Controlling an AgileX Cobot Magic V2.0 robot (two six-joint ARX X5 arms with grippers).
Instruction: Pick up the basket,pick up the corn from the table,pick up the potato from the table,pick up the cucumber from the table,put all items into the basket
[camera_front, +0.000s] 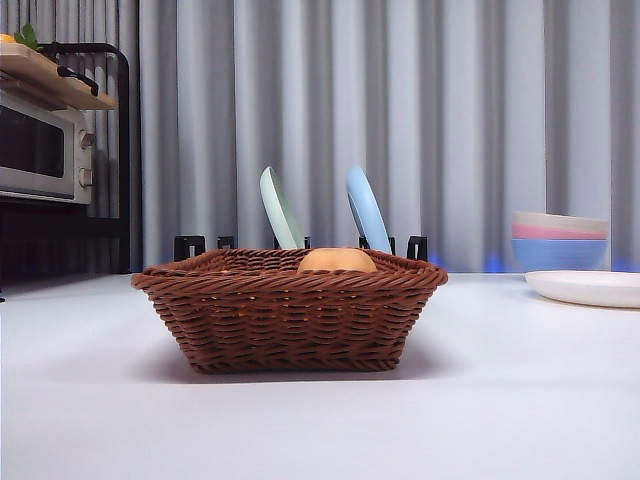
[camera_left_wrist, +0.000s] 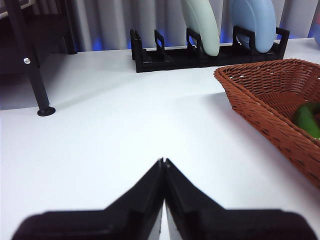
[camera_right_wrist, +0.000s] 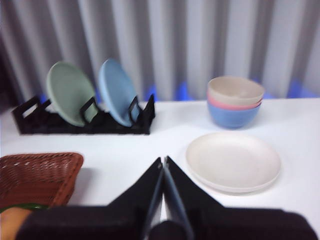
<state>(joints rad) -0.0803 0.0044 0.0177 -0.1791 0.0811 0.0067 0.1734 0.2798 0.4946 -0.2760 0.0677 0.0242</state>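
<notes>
The basket (camera_front: 290, 310) stands on the white table (camera_front: 500, 400), in the middle of the front view. Over its front rim only the rounded tan top of the potato (camera_front: 337, 260) shows. The left wrist view shows the green cucumber (camera_left_wrist: 307, 119) lying on the basket's floor, against a side wall. The corn is not seen in any view; I cannot tell if it is inside.

Behind the basket, at 12 o'clock from it, a black plate rack (camera_right_wrist: 82, 122) holds a pale green plate (camera_front: 280, 208) and a blue plate (camera_front: 367, 210), both on edge. At about 2 o'clock from the basket is a stack of three bowls (camera_front: 560, 240), and in front of them a flat white plate (camera_front: 590, 288), which holds nothing. A microwave (camera_front: 40, 150) sits far at 10 o'clock.

Around the basket the table is bare on all sides, with wide room at 3, 6 and 9 o'clock.

The left pincer (camera_left_wrist: 163, 162) hangs above bare table beside the basket, its jaws pressed together and gripping nothing. The right pincer (camera_right_wrist: 163, 161) is also fully closed with nothing in it, over the table between the basket corner and the white plate.
</notes>
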